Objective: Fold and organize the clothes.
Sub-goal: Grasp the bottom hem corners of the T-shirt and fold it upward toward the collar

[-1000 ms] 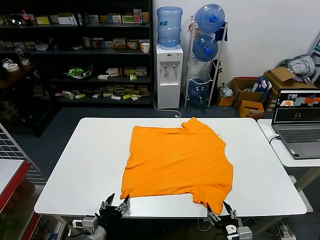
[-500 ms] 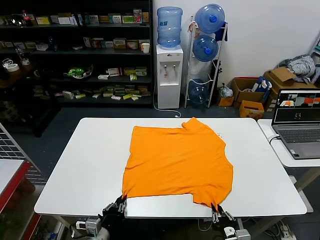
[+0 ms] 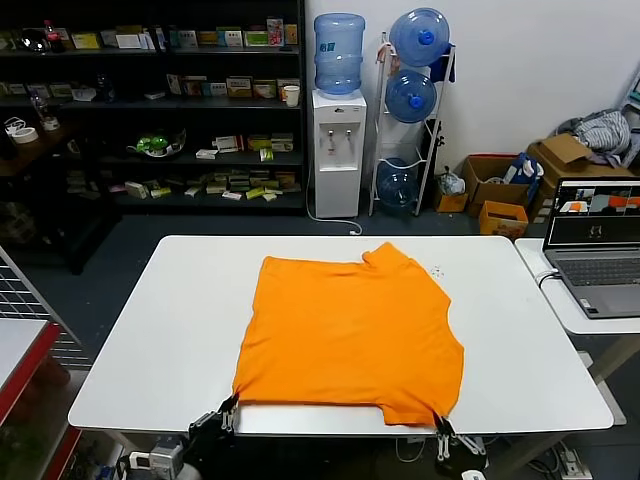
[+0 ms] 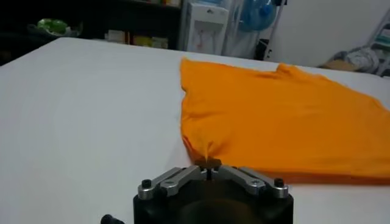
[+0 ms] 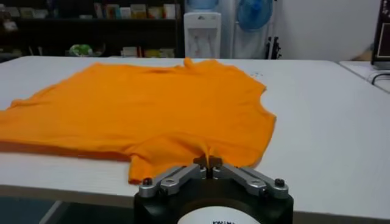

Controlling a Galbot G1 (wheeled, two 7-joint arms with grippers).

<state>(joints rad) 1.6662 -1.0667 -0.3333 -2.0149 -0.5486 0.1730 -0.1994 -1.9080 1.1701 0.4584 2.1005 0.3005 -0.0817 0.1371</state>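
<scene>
Two hands, left hand (image 3: 228, 407) and right hand (image 3: 438, 428), pinch the orange T-shirt's (image 3: 350, 335) near side on the white table (image 3: 160, 330).

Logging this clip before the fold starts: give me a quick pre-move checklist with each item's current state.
1. Left tool shut on the shirt's near hem corner: ok.
2. Right tool shut on the other near corner: ok.
3. Shirt lies flat on the table: mostly ok; some ripples near the hem.
4. Fold path over the table free of other things: ok.
5. Laptop sits off on the side table, apart from the shirt: ok.
6. Printed side up or down: cannot tell.
</scene>
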